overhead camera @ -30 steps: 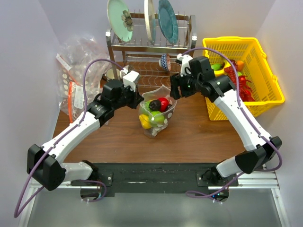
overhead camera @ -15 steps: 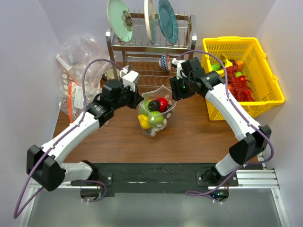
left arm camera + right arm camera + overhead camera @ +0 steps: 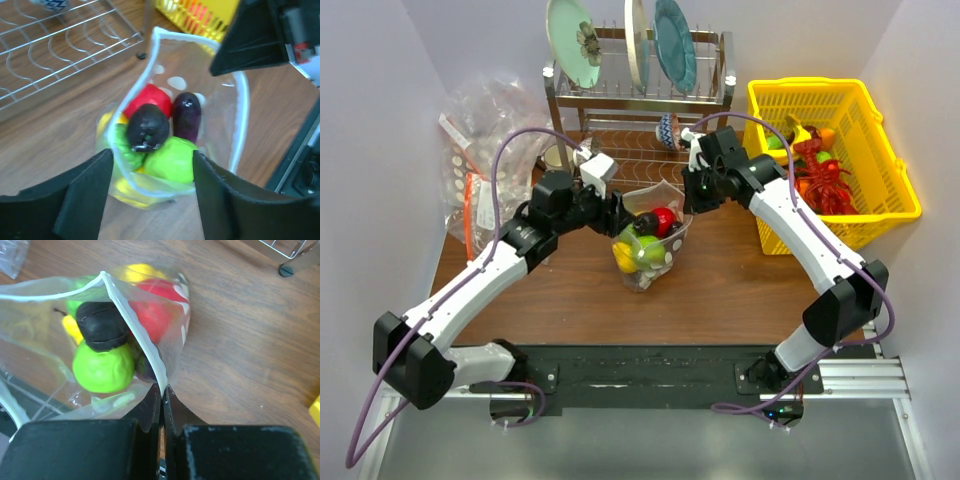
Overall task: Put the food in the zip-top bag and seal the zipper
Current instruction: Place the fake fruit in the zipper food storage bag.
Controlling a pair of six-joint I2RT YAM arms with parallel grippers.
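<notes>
Since half a second ago the left gripper (image 3: 616, 212) has opened at the left rim of the zip-top bag (image 3: 642, 278), and the right gripper (image 3: 690, 197) has edged in at the right rim. In the top view the bag stands mid-frame on the wooden surface (image 3: 740, 285). Its mouth is up and its long axis runs top to bottom of the frame, with the food (image 3: 651, 250) heaped inside. A dish rack (image 3: 640, 95) stands behind, a yellow basket (image 3: 885, 190) at upper right and clear bags (image 3: 480, 130) at upper left. Both grippers' fingers show at the bag's rim here.

The left wrist view looks down the open mouth. That gripper's fingers (image 3: 85, 195) are wide apart with the near rim low between them, and the right gripper's black body fills the upper right.

The right wrist view shows its fingers (image 3: 75, 450) pressed together, clamped on the rim. The white zipper (image 3: 135, 335) runs diagonally from upper left down to them.
</notes>
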